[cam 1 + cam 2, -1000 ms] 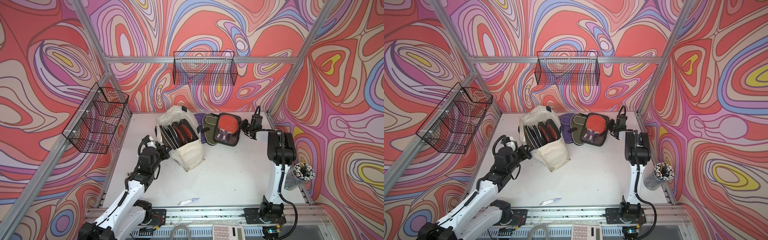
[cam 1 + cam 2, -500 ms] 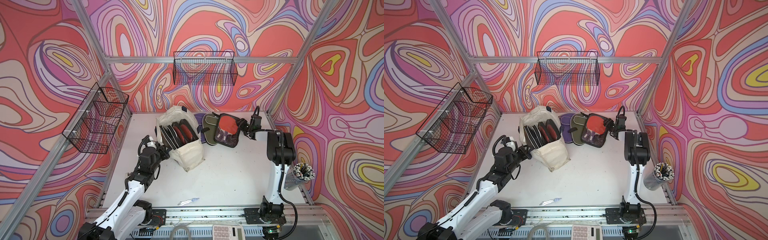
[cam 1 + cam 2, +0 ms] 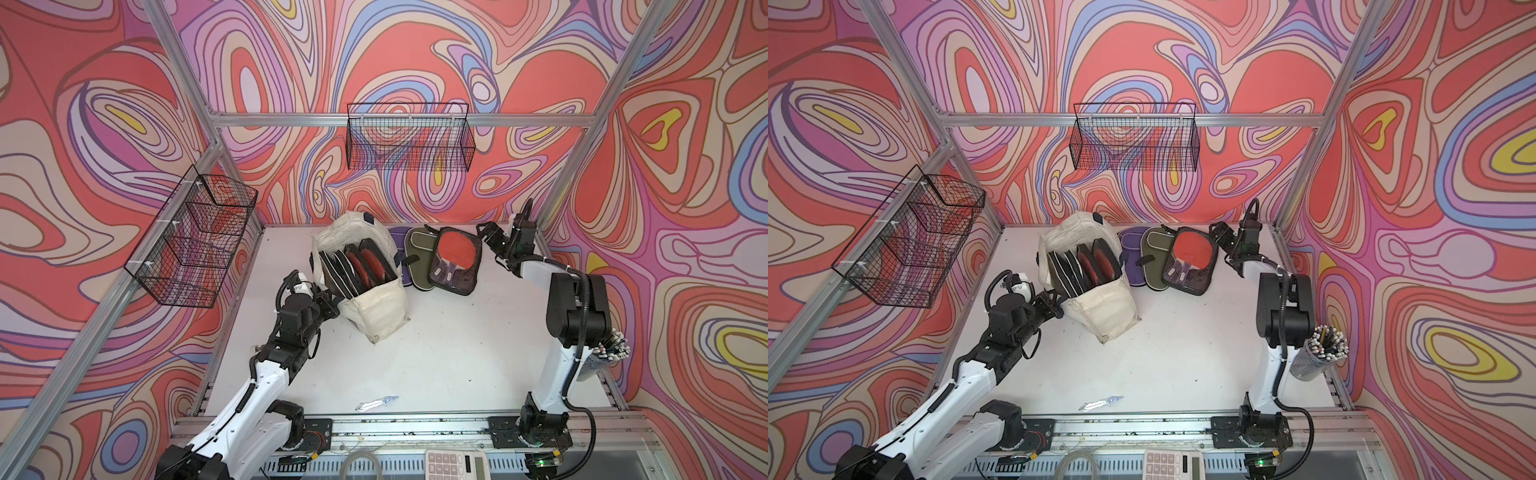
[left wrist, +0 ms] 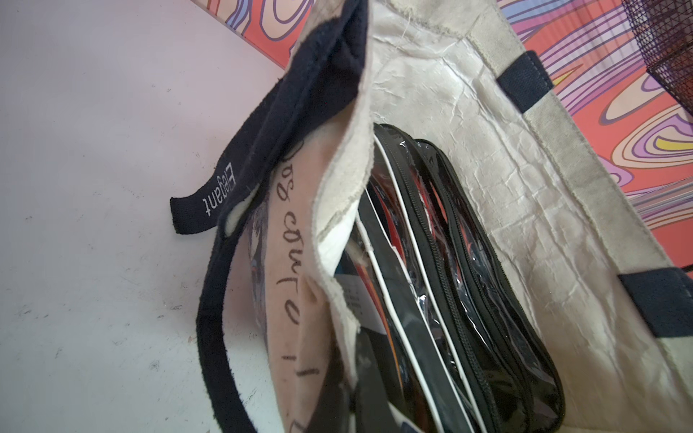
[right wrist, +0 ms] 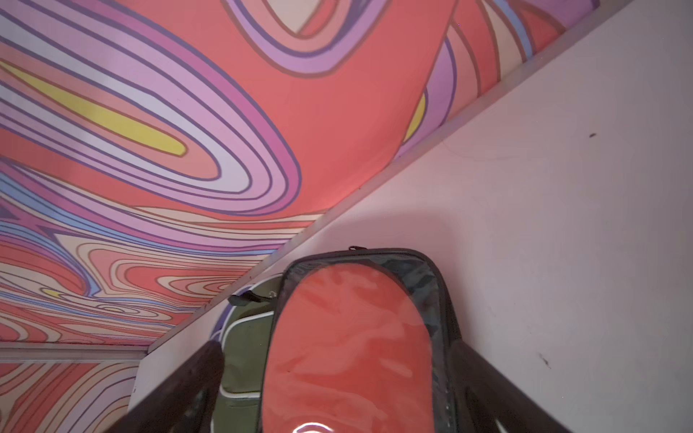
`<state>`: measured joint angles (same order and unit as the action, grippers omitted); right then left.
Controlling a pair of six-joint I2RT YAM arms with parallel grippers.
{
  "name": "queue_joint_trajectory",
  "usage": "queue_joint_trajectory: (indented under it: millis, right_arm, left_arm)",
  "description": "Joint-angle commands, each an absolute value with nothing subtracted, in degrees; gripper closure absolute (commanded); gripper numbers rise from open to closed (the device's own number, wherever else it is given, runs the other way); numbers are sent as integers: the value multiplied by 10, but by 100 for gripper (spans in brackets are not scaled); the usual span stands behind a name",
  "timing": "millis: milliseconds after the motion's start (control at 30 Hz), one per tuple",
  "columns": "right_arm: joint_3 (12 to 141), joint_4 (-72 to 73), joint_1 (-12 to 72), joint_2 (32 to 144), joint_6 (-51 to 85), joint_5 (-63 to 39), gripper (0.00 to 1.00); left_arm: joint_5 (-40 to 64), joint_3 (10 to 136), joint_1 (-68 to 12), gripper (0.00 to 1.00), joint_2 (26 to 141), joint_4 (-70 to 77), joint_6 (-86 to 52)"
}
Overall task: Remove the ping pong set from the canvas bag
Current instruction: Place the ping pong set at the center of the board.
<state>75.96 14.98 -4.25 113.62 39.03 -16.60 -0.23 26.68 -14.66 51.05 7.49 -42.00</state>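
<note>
Right pincer (image 3: 491,243), upper right of centre in a top view: jaws spread wide, empty, just beside the upper right corner of a clear case (image 3: 455,259) with a red paddle inside. Case flat on the tabletop (image 3: 436,353), out of the bag, overlapping a green pouch to its left, with a purple pouch beyond.

Left pincer (image 3: 331,297), centre left: closed, seemingly pinching the rim of the bag (image 3: 376,309). Bag upright just left of the pouches, mouth open, several more zipped sets (image 3: 357,266) on edge inside.

Best now, probably: lift clear of the case without dragging it, hold the rim taut, then reach for the nearest set.

White, scuffed tabletop. Swirling red, pink and lilac walls (image 3: 415,62). Wire basket (image 3: 409,141) on the back wall, another at left. Calculator (image 3: 455,465) at the bottom edge.
</note>
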Motion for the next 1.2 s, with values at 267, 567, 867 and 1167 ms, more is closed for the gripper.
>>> queue_joint_trajectory:
  millis: [267, 567, 867, 1167]
  right_arm:
    - [705, 132, -19, 988, 375, -197, 2]
    - [747, 20, 64, 882, 304, -170, 2]
    - [850, -102, 206, 878, 226, -127, 2]
    - [1000, -207, 342, 988, 160, -96, 2]
  left_arm:
    - [-30, 285, -150, 100, 517, 43, -409]
    - [-35, 281, -150, 100, 535, 62, -410]
    - [-22, 264, -150, 100, 538, 84, -423]
    - [-16, 252, -150, 100, 544, 94, -419]
